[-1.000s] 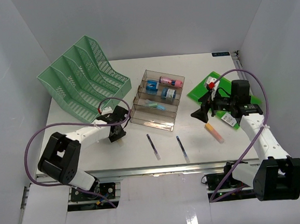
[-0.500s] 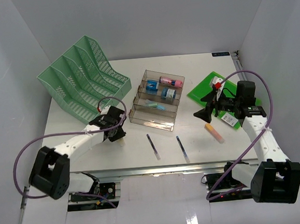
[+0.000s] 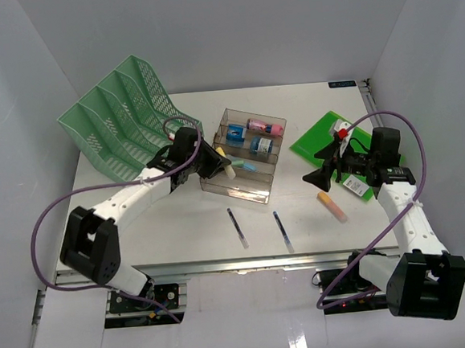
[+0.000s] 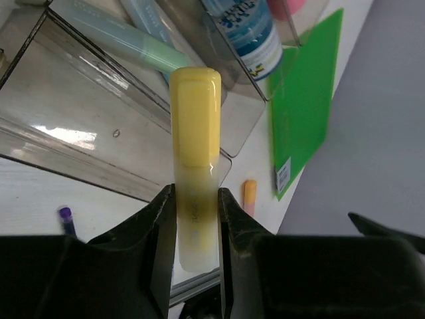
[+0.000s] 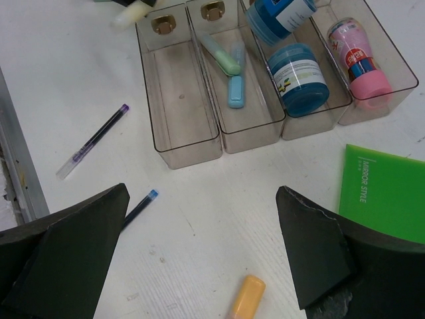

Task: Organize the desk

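Desk: white top (image 3: 180, 218) fills the floor of a plain white-walled booth, with a metal rail along the near edge.
Loose on the desk: a purple-tipped pen (image 5: 93, 141) and a blue-tipped pen (image 5: 138, 207) near the front, an orange marker (image 5: 247, 296) to the right, and a green folder (image 5: 388, 193) at the far right.
Left gripper (image 4: 196, 206): jaws pinched on the lower half of a yellow highlighter (image 4: 194, 119), which is held over the left end of the clear tray – whether it touches the tray, I cannot tell.
Right gripper (image 5: 202, 188): fingers spread wide with nothing between them, hanging above the desk between the tray and the folder.
Clear tray (image 5: 188, 149): stepped compartments at mid-desk. One row holds a mint marker (image 5: 222, 56) and a light blue one (image 5: 234, 92); the next holds two blue jars (image 5: 299, 72); the end row has a pink bottle (image 5: 364, 56).
File rack (image 3: 124, 122): green mesh at the far left corner, just beside the left arm.
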Controlling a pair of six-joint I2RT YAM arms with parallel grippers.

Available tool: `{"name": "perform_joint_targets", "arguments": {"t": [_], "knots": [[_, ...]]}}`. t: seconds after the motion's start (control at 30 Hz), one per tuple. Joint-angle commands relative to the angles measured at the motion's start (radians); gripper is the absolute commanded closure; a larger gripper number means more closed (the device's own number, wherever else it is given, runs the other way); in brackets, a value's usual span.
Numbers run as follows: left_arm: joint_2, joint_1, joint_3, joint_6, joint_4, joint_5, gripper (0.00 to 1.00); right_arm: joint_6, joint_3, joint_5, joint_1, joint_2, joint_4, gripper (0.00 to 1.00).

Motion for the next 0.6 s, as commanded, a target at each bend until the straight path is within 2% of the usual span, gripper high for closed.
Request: {"name": "perform_joint_targets", "arguments": {"t": [0.0, 0.13, 0.43, 0.57], "knots": [[0.121, -0.004, 0.121, -0.301, 0.066, -0.020, 1.00, 0.021, -0.009, -0.031, -0.018, -0.016, 0.037, 0.02], [0.246, -0.012, 0.207, -0.442, 0.030, -0.023, 0.98, 0.021, -0.008, -0.027, -0.023, -0.018, 0.037, 0.02], [0.383, -0.041, 0.285, -0.545, 0.009, -0.066, 0.86, 0.020, -0.008, -0.024, -0.027, -0.025, 0.039, 0.02], [0.379, -0.043, 0.281, -0.558, 0.011, -0.106, 0.66, 0.020, -0.010, -0.029, -0.034, -0.025, 0.037, 0.02]]}}
